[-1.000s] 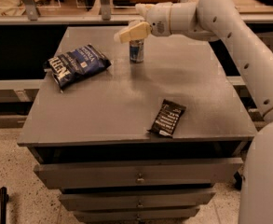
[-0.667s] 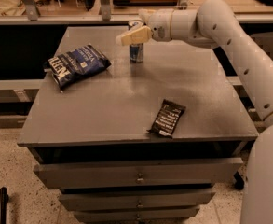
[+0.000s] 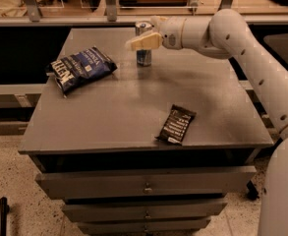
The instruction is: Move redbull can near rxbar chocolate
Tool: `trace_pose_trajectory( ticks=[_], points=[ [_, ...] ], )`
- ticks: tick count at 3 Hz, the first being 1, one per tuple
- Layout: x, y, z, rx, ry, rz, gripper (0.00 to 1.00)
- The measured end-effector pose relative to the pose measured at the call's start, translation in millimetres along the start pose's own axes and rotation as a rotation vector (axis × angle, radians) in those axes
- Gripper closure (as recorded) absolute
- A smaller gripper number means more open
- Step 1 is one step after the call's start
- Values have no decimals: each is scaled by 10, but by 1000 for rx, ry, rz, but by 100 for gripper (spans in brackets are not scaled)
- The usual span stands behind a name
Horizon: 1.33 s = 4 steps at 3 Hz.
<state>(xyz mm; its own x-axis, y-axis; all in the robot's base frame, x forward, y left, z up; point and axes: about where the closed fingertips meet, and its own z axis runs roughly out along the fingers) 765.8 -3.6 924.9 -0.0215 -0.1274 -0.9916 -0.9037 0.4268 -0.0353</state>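
Observation:
The redbull can [image 3: 144,58], slim silver-and-blue, stands upright at the back middle of the grey table [image 3: 109,112]. My gripper [image 3: 142,34] reaches in from the right at the can's upper half. One cream finger [image 3: 139,42] crosses in front of the can and the other sits behind its top, so the jaws are open around it. The rxbar chocolate [image 3: 176,124], a flat dark wrapper with white text, lies near the table's front right, well apart from the can.
A crinkly blue snack bag [image 3: 81,68] lies at the table's back left. My white arm [image 3: 251,53] spans the right side above the table. Drawers [image 3: 143,183] sit under the tabletop. A rail and counter run behind.
The gripper has come down a little at the can. The can, bar and bag have not moved.

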Motion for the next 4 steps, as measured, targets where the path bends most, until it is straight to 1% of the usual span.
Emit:
trace_pose_trajectory(
  ticks=[1, 3, 4],
  points=[
    [-4, 19, 32, -6, 0, -1, 18],
    [-4, 55, 91, -16, 0, 0, 64],
    [-83, 48, 121, -29, -20, 31, 88]
  ],
)
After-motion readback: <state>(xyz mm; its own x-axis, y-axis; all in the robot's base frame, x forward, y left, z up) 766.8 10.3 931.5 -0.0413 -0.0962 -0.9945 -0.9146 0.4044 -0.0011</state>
